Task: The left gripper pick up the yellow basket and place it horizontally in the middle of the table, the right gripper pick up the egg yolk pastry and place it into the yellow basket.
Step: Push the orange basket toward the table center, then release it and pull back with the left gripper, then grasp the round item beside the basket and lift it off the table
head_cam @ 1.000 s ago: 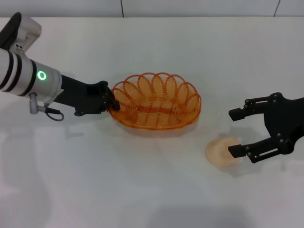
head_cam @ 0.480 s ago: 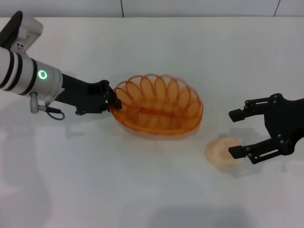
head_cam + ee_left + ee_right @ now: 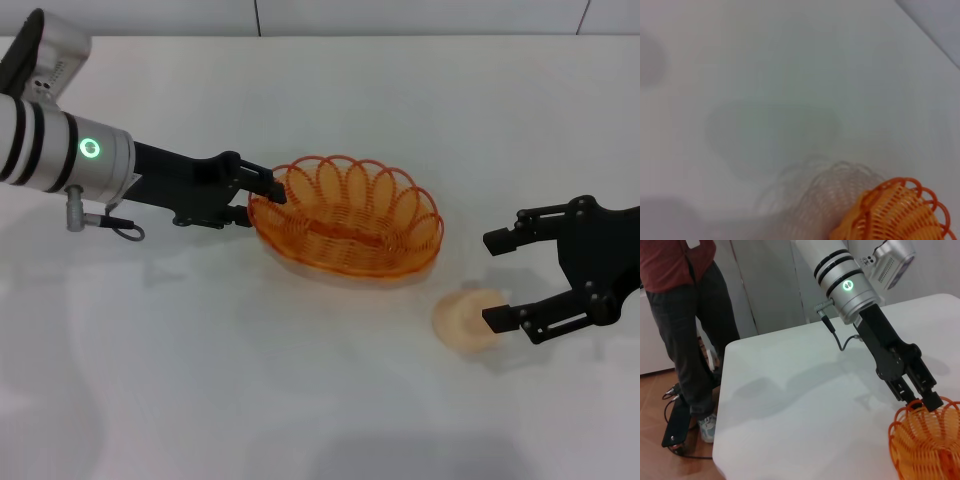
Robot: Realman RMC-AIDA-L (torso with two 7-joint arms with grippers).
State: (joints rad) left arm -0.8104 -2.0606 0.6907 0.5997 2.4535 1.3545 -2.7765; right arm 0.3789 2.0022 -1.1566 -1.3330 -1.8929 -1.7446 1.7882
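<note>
Head view: the left gripper (image 3: 268, 190) is clamped on the left rim of the yellow basket (image 3: 347, 229), which sits mid-table (image 3: 300, 400). The right gripper (image 3: 497, 279) stands apart around the egg yolk pastry (image 3: 463, 319). Left wrist view: basket (image 3: 895, 212) partly visible. Right wrist view: fingers (image 3: 932, 401) pinch the basket rim (image 3: 920, 440).

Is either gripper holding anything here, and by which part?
The left gripper grips the yellow basket by its rim at one end. The right gripper is open, holding nothing.
</note>
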